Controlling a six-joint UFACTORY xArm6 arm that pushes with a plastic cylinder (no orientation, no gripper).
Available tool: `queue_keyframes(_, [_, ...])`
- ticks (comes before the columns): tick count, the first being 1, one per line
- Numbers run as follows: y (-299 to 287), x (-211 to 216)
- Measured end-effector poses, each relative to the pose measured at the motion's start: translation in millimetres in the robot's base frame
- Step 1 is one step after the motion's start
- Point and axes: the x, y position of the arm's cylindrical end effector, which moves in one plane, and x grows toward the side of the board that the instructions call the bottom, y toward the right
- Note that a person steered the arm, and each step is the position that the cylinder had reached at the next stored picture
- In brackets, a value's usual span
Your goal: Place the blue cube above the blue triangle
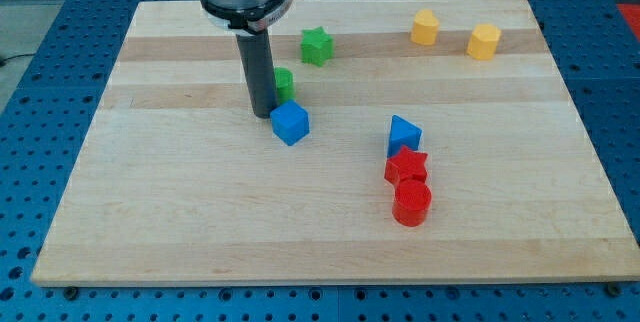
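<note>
Blue cube (pixel 290 123) touches my tip (pixel 263 114), the view's right side.

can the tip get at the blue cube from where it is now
Probably yes. My tip stands just to the view's left of the blue cube, with nothing between them. The green block sits behind the rod, off that line.
</note>
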Motion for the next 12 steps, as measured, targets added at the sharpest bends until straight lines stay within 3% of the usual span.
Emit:
queue_keyframes(2, [-15,10])
queue_keyframes(3, [-34,40])
queue_keyframes(4, [20,39])
queue_keyframes(7, [58,6])
queue_keyframes(12, [75,-4])
